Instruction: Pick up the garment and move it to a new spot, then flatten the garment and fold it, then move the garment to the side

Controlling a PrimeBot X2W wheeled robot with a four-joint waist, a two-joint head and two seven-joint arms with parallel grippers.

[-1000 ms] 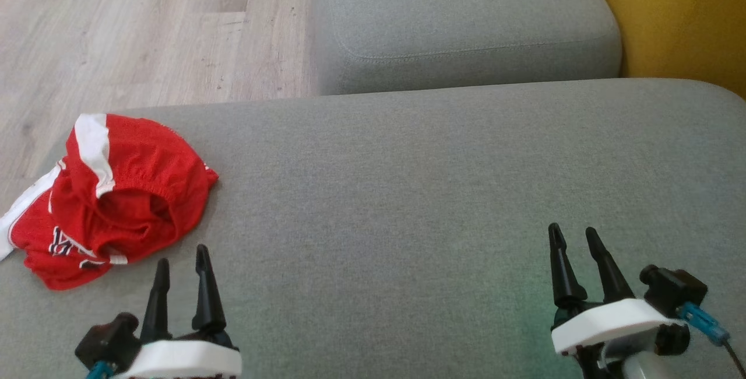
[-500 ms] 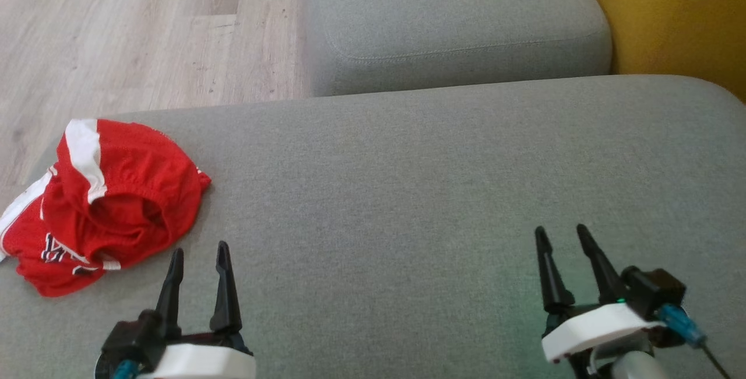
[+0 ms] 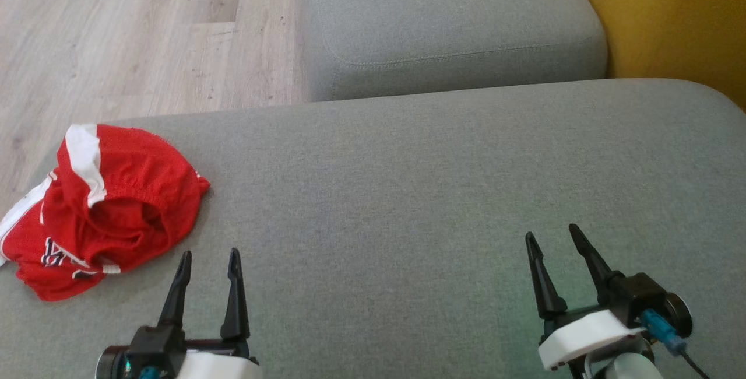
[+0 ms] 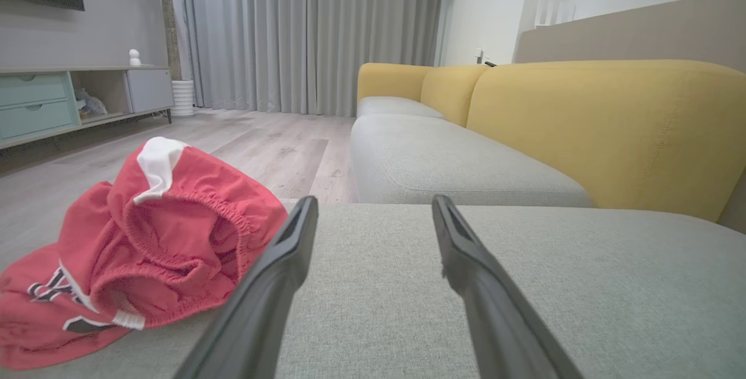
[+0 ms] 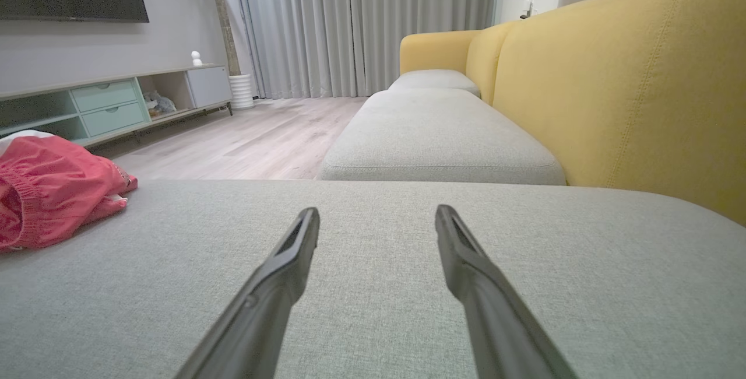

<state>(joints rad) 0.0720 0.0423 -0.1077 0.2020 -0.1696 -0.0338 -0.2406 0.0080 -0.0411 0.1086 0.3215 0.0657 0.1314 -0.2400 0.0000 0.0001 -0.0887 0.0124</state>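
The garment [image 3: 111,207] is a crumpled pair of red shorts with white stripes and an elastic waistband, lying near the left edge of the grey seat cushion [image 3: 408,192]. It also appears in the left wrist view as the garment [image 4: 151,245] and at the left border of the right wrist view as the garment [image 5: 46,189]. My left gripper [image 3: 210,258] stands open just right of and nearer than the shorts, touching nothing. My right gripper [image 3: 552,236] is open over bare cushion at the lower right, far from the shorts.
A second grey seat cushion [image 3: 449,23] lies beyond, with the yellow sofa back [image 3: 670,17] on the right. Wooden floor [image 3: 116,35] lies past the cushion's left and far edges. A low cabinet [image 5: 116,105] and curtains [image 4: 303,35] stand across the room.
The head camera has shifted a little. My left gripper has moved right and slightly down the view; the right gripper has drifted left. Both stay open, and the shorts lie as before.
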